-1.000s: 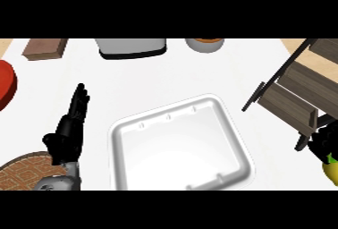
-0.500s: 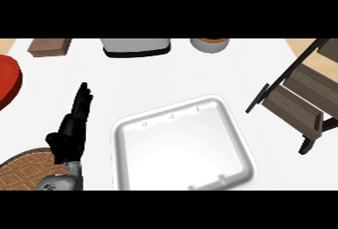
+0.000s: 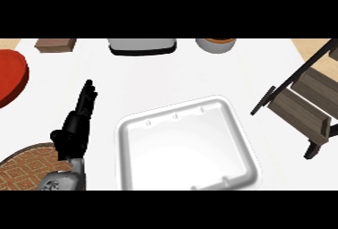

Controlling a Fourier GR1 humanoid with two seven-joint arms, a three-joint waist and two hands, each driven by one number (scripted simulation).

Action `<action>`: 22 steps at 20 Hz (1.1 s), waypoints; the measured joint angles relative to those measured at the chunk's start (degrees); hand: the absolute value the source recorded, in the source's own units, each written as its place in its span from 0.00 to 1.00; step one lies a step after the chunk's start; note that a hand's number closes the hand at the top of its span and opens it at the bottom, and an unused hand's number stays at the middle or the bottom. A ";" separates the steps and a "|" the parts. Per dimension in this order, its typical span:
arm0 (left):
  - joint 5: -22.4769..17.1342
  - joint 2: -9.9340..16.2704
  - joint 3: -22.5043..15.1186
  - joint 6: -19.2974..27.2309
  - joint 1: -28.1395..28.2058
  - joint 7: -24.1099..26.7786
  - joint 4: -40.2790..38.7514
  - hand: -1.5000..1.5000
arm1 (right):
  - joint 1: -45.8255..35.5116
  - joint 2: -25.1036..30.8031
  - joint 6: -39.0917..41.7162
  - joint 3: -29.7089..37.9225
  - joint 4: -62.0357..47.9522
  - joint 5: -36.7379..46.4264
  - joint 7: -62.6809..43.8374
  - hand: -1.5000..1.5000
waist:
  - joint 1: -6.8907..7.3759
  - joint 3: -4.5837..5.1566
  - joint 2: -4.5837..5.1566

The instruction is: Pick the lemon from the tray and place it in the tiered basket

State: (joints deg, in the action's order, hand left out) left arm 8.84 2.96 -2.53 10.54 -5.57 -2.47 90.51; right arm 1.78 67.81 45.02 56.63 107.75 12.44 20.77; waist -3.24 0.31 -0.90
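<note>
Left hand (image 3: pixel 74 129): it is showing at the lower left of the head view, coming up from the lower edge on its grey forearm, with its fingers (image 3: pixel 86 96) lying straight and close together, pointing away from the robot and holding nothing.
Right hand: it is not showing anywhere in the view, so nothing is being said of its fingers.
Tray (image 3: pixel 241 147): the white tray is sitting just to the right of the left fingers, apart from them, and its inside is showing only bare white.
Lemon: it is not showing in the tray or anywhere else in the view; where it is lying cannot be told.
Tiered basket (image 3: pixel 305 105): the dark-framed wooden shelves are standing at the right edge, well apart from the fingers, on the far side of the tray.
Red plate (image 3: pixel 10 76): it is lying to the left of the fingertips, cut by the left edge.
Patterned mat (image 3: pixel 26 167): it is lying just left of the wrist, at the lower left corner.
Wooden block (image 3: pixel 54 44), grey appliance (image 3: pixel 142 46), cup (image 3: pixel 215 44): these are standing in a row well beyond the fingertips, along the far edge.
</note>
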 measured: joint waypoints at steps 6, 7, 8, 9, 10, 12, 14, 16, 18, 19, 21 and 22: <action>0.23 -0.25 -0.84 -0.54 -0.69 0.07 -0.41 0.50 | -2.66 8.25 6.33 1.63 -10.48 -16.50 -9.67 1.00 | 1.58 0.03 0.37; 0.00 -0.10 -0.67 -0.78 -0.88 -0.05 -0.41 0.50 | -2.92 9.32 7.48 1.60 -11.59 -19.51 -11.62 1.00 | 1.66 0.03 0.37; 0.01 -0.19 -1.01 -0.94 -0.84 -0.33 0.12 0.50 | -3.35 10.54 8.18 1.11 -12.53 -21.95 -13.22 1.00 | 2.05 -0.01 0.44; 0.26 -0.43 -1.35 -0.83 -1.28 -0.79 0.20 0.50 | -4.02 12.41 8.70 0.65 -14.23 -24.19 -14.56 1.00 | 2.40 -0.04 0.55; 0.36 -0.38 -1.70 -1.11 -0.91 -0.59 0.42 0.50 | -4.67 14.36 9.26 0.24 -15.65 -26.44 -15.96 1.00 | 2.70 -0.07 0.62; 0.25 -0.21 -1.92 -1.47 -0.06 -0.70 1.57 0.50 | -5.66 16.60 9.29 -1.60 -16.26 -31.04 -19.28 1.00 | 3.18 -0.09 0.71; 0.55 -0.75 -2.11 -1.13 -1.05 -1.13 0.96 0.50 | -6.61 18.80 8.01 -4.01 -17.42 -33.79 -21.25 1.00 | 3.49 -0.14 0.85; 0.53 -0.98 -2.28 -1.26 -1.30 -0.96 0.71 0.50 | -7.66 21.40 5.23 -6.98 -18.24 -35.03 -22.24 1.00 | 3.96 -0.17 1.00; 0.30 -1.02 -1.97 -1.47 -2.26 -1.18 0.11 0.50 | -8.36 23.06 2.40 -9.95 -19.19 -34.94 -21.76 1.00 | 4.25 -0.19 1.11; 0.39 -1.09 -2.06 -1.55 -2.34 -0.50 -0.50 0.50 | -8.66 24.06 0.68 -11.64 -19.11 -35.36 -22.05 1.00 | 4.42 -0.20 1.18; 0.62 -1.37 -2.23 -1.47 -3.14 -0.58 -1.05 0.50 | -9.03 25.63 -2.39 -14.69 -19.51 -34.82 -21.34 1.00 | 4.69 -0.21 1.27; 0.91 -1.69 -2.70 -1.20 -2.92 -1.04 -0.51 0.50 | -9.15 26.13 -3.47 -15.95 -20.11 -34.05 -20.11 1.00 | 4.80 -0.22 1.29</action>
State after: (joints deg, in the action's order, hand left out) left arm 9.75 1.26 -5.23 9.34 -8.50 -3.51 90.00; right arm -7.36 93.94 41.54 40.68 87.65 -21.61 0.67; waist 1.56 0.09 0.39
